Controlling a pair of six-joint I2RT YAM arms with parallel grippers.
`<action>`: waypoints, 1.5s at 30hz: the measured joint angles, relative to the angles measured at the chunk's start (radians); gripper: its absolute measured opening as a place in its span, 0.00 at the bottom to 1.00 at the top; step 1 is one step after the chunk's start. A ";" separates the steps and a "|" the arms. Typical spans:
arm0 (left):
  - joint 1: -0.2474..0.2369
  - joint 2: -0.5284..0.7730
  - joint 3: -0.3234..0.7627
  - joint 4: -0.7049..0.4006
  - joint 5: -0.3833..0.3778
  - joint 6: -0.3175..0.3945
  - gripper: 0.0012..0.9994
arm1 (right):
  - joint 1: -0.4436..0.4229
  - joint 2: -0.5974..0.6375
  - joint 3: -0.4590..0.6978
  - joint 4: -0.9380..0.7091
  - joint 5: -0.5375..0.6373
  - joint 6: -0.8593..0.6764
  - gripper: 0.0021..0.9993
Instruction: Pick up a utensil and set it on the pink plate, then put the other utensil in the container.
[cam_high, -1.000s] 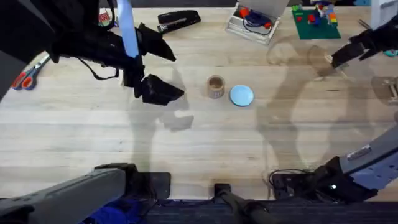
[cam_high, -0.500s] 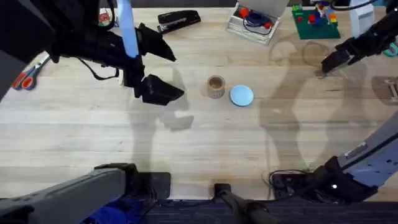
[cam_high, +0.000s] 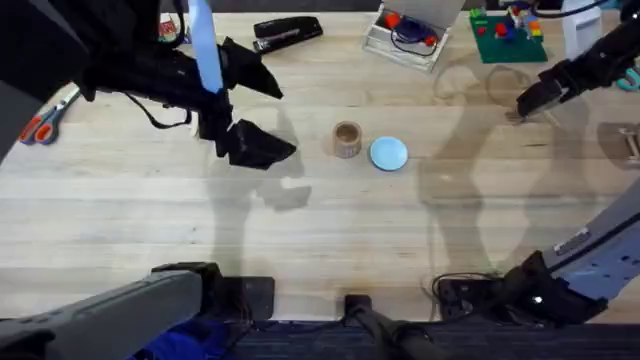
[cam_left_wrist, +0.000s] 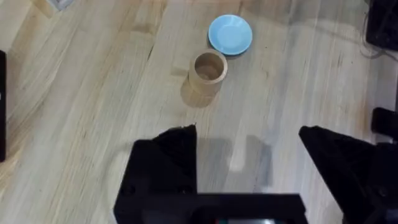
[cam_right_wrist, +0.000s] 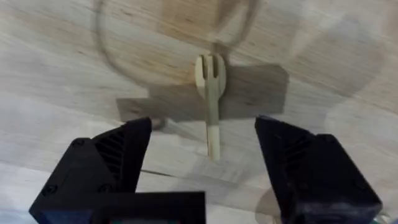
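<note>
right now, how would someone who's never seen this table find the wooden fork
Look to the far right of the pale wooden table, where the right gripper hangs open. Lying flat between its black fingers is the small pale wooden fork. Short tines on a thin handle mark it.

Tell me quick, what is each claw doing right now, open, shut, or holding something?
Left gripper: open, holding nothing, above bare table near the wooden cup.
Right gripper: open, holding nothing, hovering over the wooden fork.

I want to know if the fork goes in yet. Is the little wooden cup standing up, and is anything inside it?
The cup stands upright on the table, mouth facing up. Its inside looks empty.
</note>
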 joint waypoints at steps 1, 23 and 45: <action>0.000 0.000 0.000 0.000 0.000 0.000 1.00 | 0.000 0.007 0.000 0.000 0.000 0.000 1.00; 0.000 0.000 0.000 0.000 0.000 0.000 1.00 | -0.004 0.046 0.032 -0.026 -0.014 0.000 0.72; 0.000 0.000 0.000 0.000 0.000 0.000 0.99 | -0.004 0.048 0.041 -0.075 -0.024 0.009 0.03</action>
